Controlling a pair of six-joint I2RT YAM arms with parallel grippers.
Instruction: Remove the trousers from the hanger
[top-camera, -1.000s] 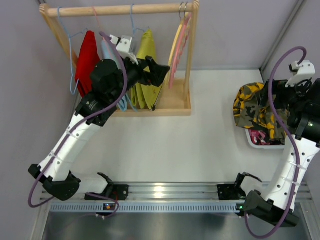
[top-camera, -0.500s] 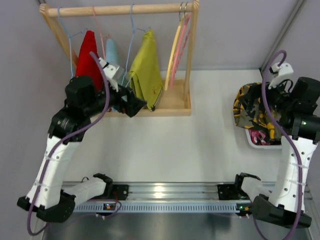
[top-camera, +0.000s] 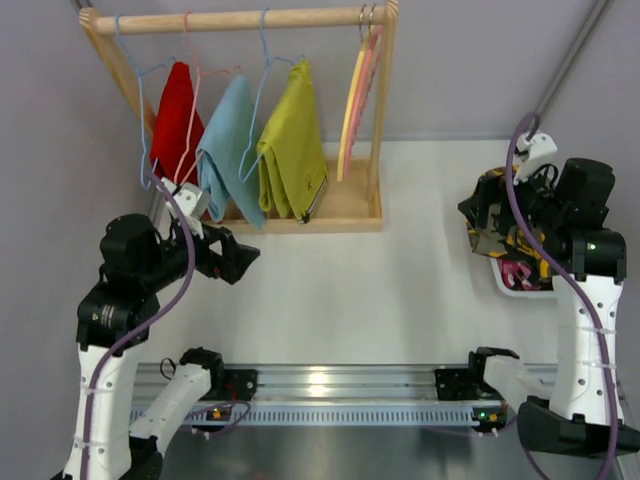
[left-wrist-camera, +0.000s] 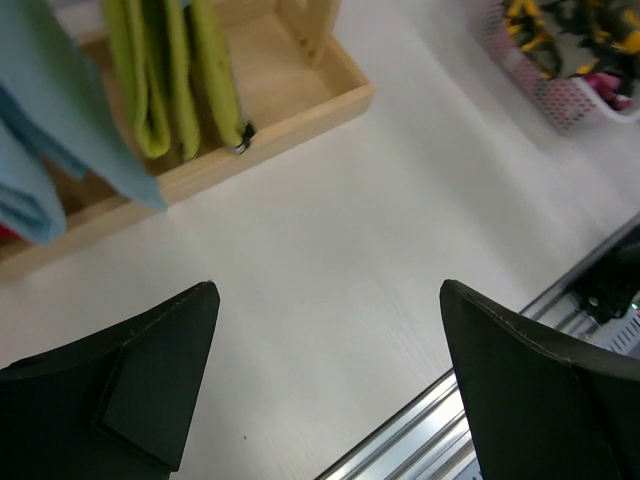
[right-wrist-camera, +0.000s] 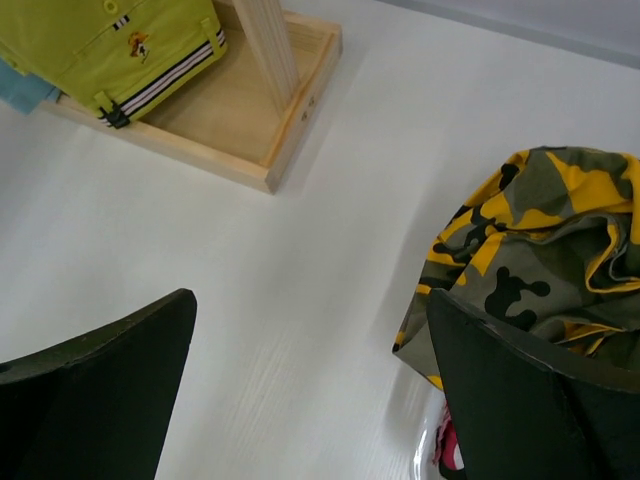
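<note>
The camouflage trousers (top-camera: 503, 228) lie crumpled on top of a white basket (top-camera: 532, 291) at the right, off the hangers. A bit of the pink patterned trousers (top-camera: 517, 272) shows under them. In the right wrist view the camouflage pair (right-wrist-camera: 545, 235) lies just right of my open, empty right gripper (right-wrist-camera: 310, 296), with pink (right-wrist-camera: 447, 452) below it. My right gripper (top-camera: 476, 208) hovers at the basket's left edge. My left gripper (top-camera: 243, 258) is open and empty over bare table in front of the rack; its wrist view (left-wrist-camera: 328, 290) shows only table between the fingers.
A wooden rack (top-camera: 240, 19) at the back left holds red trousers (top-camera: 177, 118), light blue trousers (top-camera: 228, 150) and olive-yellow trousers (top-camera: 292, 140) on hangers. Several bare hangers (top-camera: 357, 90) hang at its right end. An aluminium rail (top-camera: 330, 385) runs along the near edge.
My left arm has drawn back from the rack, down and to the left, uncovering the light blue trousers. My right arm has swung left, over the basket's left edge.
</note>
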